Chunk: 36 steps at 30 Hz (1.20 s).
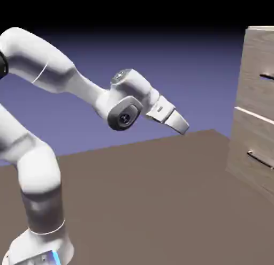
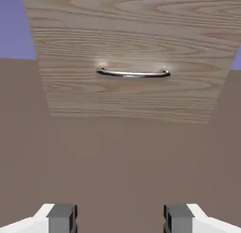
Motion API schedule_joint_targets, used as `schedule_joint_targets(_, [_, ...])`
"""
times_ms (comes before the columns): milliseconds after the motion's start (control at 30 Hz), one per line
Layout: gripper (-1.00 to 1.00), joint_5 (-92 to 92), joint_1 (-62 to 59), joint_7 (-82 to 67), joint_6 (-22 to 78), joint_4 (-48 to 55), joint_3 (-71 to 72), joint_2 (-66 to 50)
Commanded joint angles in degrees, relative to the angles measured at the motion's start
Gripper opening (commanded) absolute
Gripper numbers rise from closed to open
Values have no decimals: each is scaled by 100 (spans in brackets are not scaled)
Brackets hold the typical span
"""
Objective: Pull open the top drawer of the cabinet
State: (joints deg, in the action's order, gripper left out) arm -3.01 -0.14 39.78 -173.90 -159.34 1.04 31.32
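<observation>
The gripper [image 1: 182,125] hangs well short of the cabinet [image 1: 256,106], jaws spread; only the hand view shows a handle [image 2: 133,74] head-on.

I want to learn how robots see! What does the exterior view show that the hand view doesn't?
Only the exterior view shows the white arm and two stacked drawer fronts, the top drawer above the lower drawer. Only the hand view shows both grey fingertips spread apart with nothing between them, and one handle face-on. Both show the cabinet and the brown table, with the gripper well short of the cabinet.
</observation>
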Motion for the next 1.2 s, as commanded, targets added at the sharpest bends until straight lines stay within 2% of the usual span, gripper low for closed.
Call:
schedule_joint_targets(0, [0,-250,-69,-223,9,138,86,-111])
schedule_joint_targets(1167, [0,-8971,-2463,-8002,332,4968,3095,-3998])
